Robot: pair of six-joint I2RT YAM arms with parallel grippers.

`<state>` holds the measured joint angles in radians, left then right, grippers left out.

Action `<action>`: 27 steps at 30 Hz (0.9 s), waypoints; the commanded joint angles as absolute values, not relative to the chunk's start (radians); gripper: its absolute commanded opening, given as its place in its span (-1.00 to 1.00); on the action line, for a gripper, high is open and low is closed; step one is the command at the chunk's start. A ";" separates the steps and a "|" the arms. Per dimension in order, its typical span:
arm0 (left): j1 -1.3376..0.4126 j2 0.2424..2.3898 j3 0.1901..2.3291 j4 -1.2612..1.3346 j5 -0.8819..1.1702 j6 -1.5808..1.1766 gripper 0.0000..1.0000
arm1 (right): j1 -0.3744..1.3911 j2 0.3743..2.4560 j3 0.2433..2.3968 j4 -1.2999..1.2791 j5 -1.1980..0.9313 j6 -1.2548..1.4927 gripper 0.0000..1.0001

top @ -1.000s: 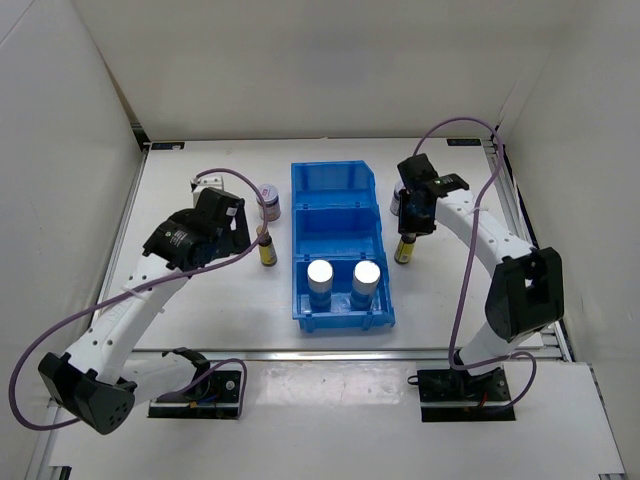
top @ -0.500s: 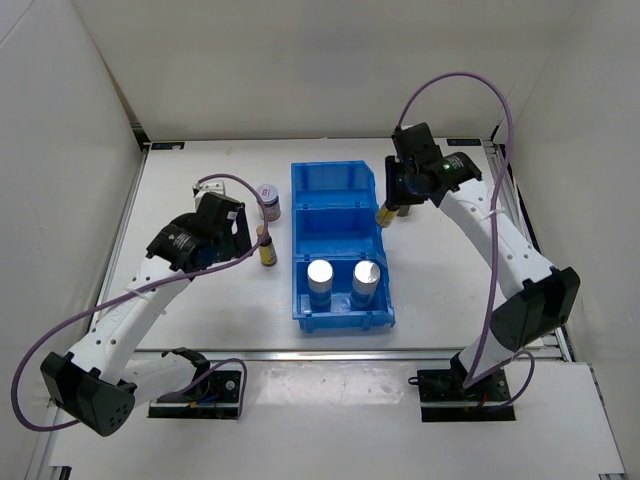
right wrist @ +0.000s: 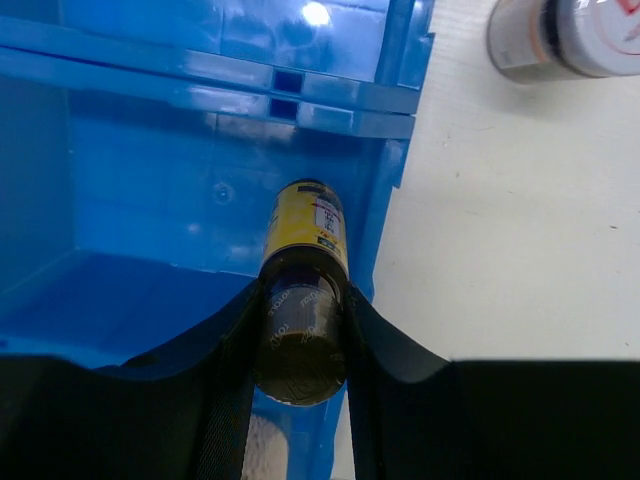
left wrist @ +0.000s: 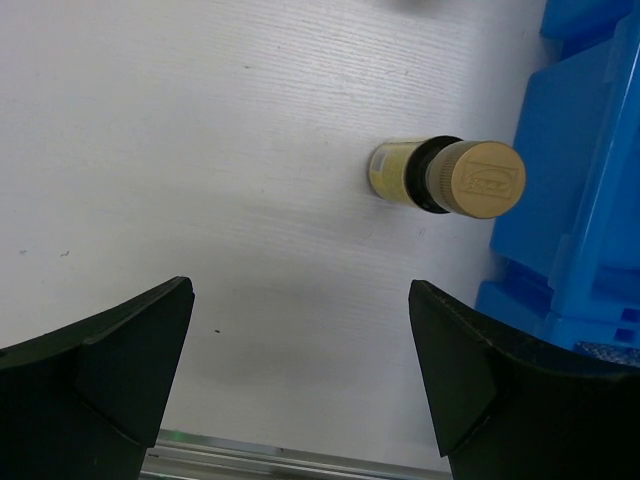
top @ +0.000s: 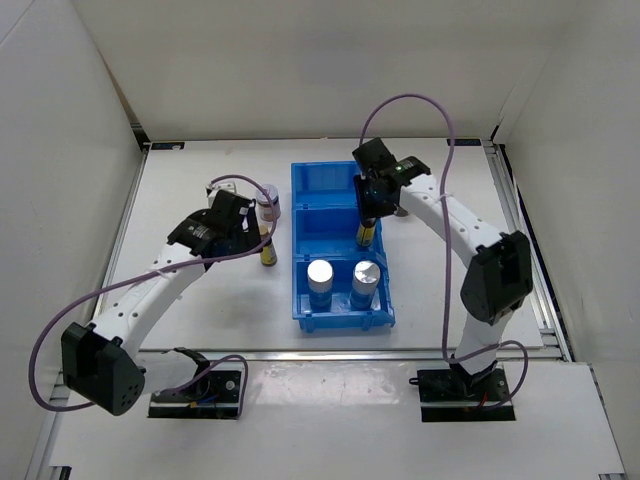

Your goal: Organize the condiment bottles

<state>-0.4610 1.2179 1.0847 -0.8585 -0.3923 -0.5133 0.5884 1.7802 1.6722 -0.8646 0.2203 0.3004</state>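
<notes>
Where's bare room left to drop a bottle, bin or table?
Free: the bin's far compartment, empty; its middle one, bare under the slim bottle in the right gripper; the table right of the bin. Crowded: the near compartment, with two silver-capped cylinders; left of the bin, a jar and a second slim bottle, with the open left gripper to the left of that bottle.

Robotics lab, white-walled enclosure (top: 300, 70), tabletop (top: 205, 305)

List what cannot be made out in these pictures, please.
Right jar: right wrist view, cut off by the top edge; top view, mostly hidden by the right arm.
Left jar: top view, label too small to read.
Held bottle: right wrist view, its own body hides whether its base touches the bin floor.
</notes>
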 commanded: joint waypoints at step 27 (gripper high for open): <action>-0.466 1.445 1.192 -0.704 -0.379 -0.482 1.00 | 0.673 1.600 1.688 -0.864 0.394 0.313 1.00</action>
